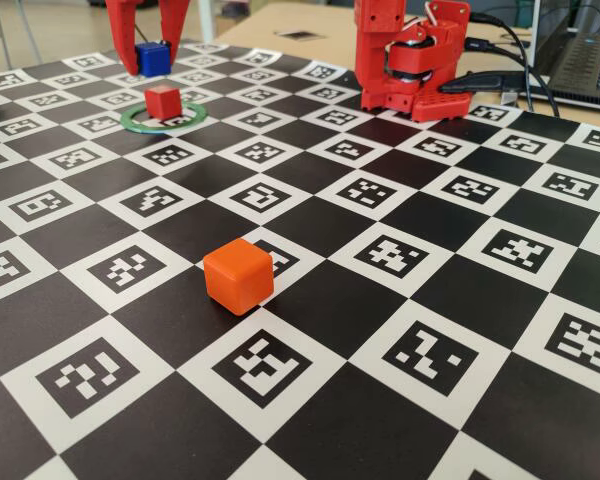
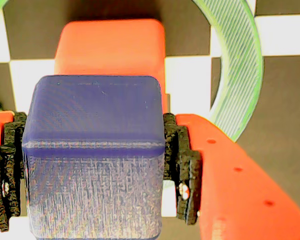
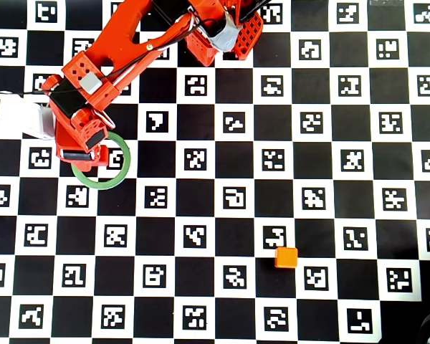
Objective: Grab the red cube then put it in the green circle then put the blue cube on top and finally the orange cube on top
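Clamping the blue cube [image 2: 95, 155] between black padded fingers [image 2: 182, 165], gripper [image 1: 152, 57] closed on its two side faces, at the upper left of the fixed view. Held clear above the red cube [image 1: 163, 101], which sits inside the green circle [image 1: 140, 122]; in the wrist view, red cube [image 2: 112, 47] just past the blue one, ring arc [image 2: 240, 65] at upper right. Well apart, orange cube [image 1: 239, 276] low and centre on the checkered marker board [image 1: 430, 260]; lower right of centre overhead [image 3: 286, 256].
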Tool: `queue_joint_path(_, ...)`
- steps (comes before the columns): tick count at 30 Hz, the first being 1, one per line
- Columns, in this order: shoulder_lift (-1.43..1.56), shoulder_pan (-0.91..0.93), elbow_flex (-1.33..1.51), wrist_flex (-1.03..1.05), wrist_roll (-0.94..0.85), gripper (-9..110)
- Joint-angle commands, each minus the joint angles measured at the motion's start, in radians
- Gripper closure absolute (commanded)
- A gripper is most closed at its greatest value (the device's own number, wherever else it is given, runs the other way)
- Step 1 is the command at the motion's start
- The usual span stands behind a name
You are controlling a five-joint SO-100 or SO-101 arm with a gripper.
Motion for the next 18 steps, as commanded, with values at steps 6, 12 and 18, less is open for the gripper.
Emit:
queue_joint_path(6,0.035,-0.017,0.0,-0.026,0.009,87)
queue_joint_path(12,0.034,-0.011,0.02,-0.044,0.002,87)
queue_joint_path(18,0.034,-0.003,0.034,-0.06,-0.009,87)
